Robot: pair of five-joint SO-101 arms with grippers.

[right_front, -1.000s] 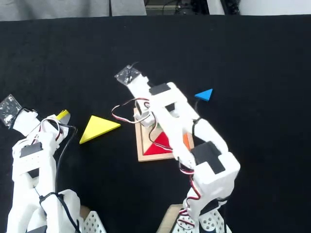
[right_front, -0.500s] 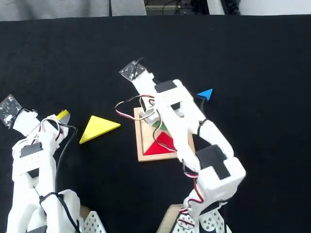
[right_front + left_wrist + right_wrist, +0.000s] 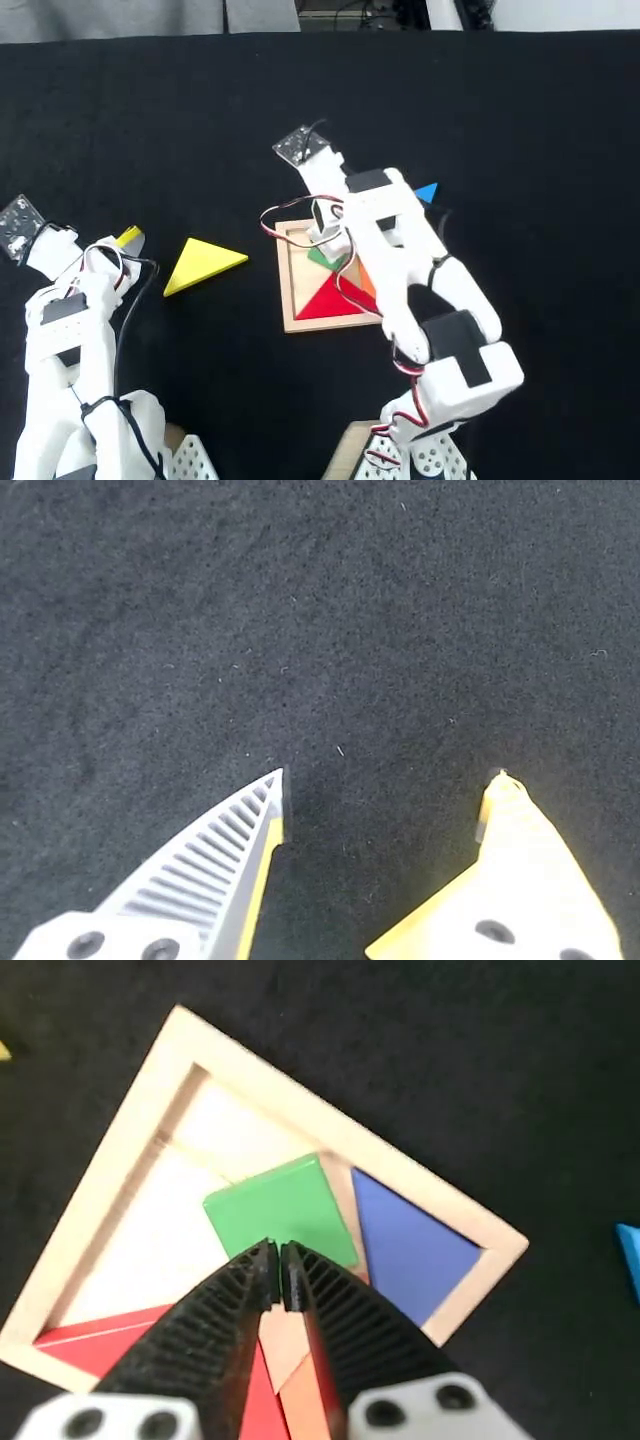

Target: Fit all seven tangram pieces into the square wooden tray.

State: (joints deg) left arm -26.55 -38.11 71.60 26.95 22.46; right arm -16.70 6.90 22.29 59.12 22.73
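The square wooden tray (image 3: 289, 300) lies mid-table and holds a red triangle (image 3: 331, 297), a green square (image 3: 326, 256) and an orange piece (image 3: 366, 282). In the right wrist view the tray (image 3: 112, 1168) also holds a blue triangle (image 3: 405, 1248) beside the green square (image 3: 283, 1210). My right gripper (image 3: 277, 1262) is shut and empty, its tips over the green square's near edge. A large yellow triangle (image 3: 203, 264) lies left of the tray, and a small blue triangle (image 3: 427, 192) lies off its far right corner. My left gripper (image 3: 388, 780) is open over bare cloth.
Black cloth covers the whole table. The left arm (image 3: 70, 300) stands at the left edge, apart from the yellow triangle. The right arm (image 3: 400, 260) reaches over the tray's right side. A strip of the small blue triangle (image 3: 630, 1250) shows past the tray's corner.
The right arm has swung to the right across the tray, uncovering the green square and more of the red triangle. The left arm has kept still.
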